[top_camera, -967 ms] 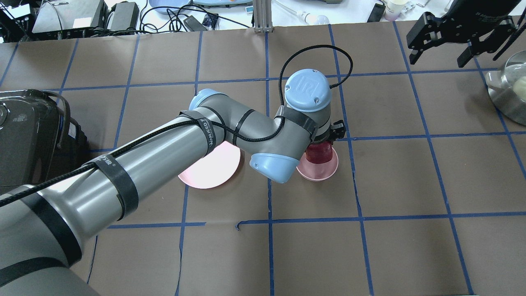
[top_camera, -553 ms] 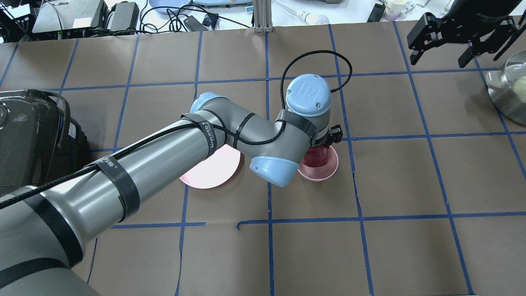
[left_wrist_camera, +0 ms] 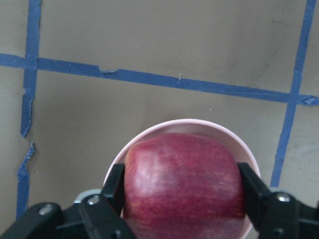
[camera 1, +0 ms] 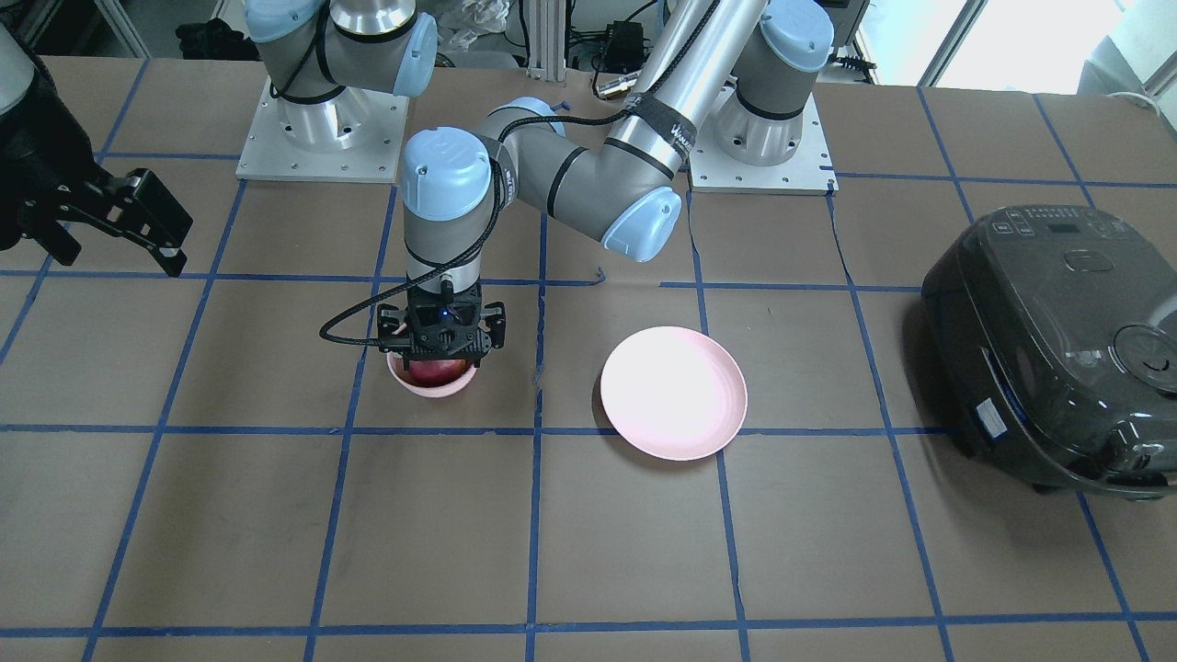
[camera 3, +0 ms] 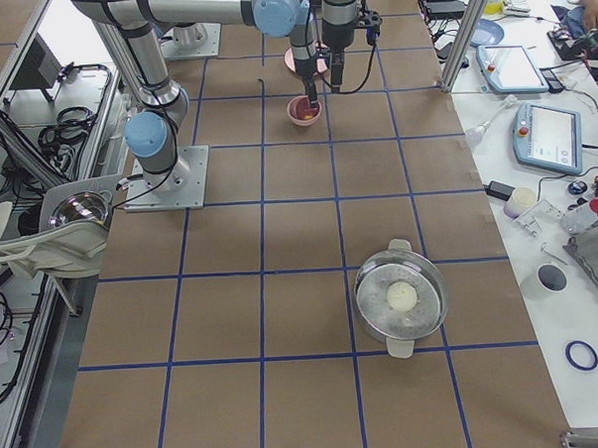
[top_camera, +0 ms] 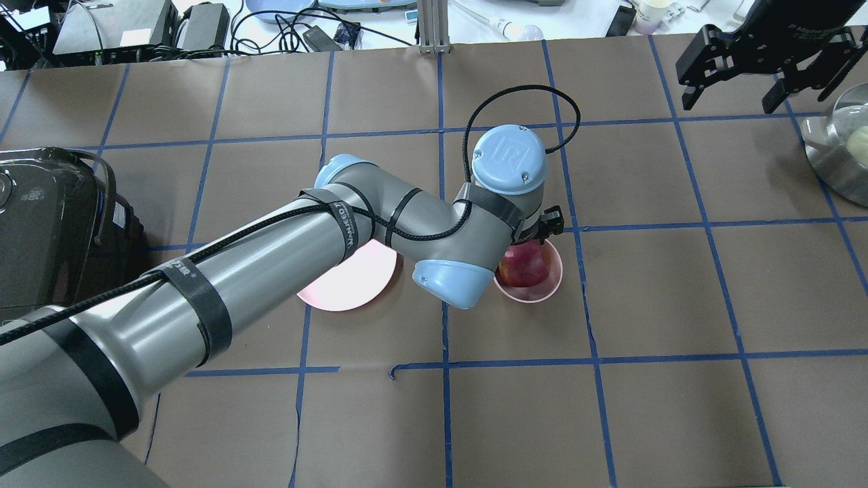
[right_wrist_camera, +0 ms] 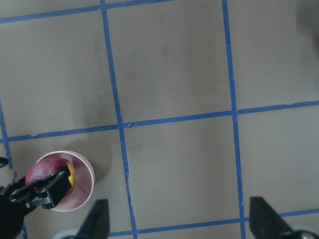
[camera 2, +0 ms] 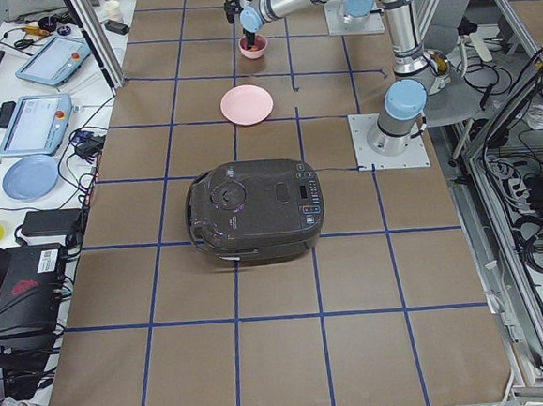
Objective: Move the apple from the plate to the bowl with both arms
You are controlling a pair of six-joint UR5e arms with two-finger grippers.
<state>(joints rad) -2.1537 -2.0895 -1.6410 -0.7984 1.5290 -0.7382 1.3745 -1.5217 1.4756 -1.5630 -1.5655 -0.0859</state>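
The dark red apple (left_wrist_camera: pixel 184 184) sits down inside the small pink bowl (left_wrist_camera: pixel 199 124) and also shows in the overhead view (top_camera: pixel 523 266). My left gripper (camera 1: pixel 443 354) points straight down over the bowl (camera 1: pixel 428 390), and its black fingers (left_wrist_camera: pixel 115 185) are opening around the apple. The wide pink plate (camera 1: pixel 673 393) lies bare beside the bowl, partly under my left arm in the overhead view (top_camera: pixel 346 281). My right gripper (top_camera: pixel 729 102) hangs open and empty, high above the table's far right.
A dark rice cooker (camera 1: pixel 1048 340) stands at the table's left end. A steel pot (top_camera: pixel 841 149) with a glass lid sits at the right edge. Blue tape lines grid the brown table.
My left gripper has opened slightly around the apple, which now sits inside the bowl. My right gripper has drifted slightly to the right.
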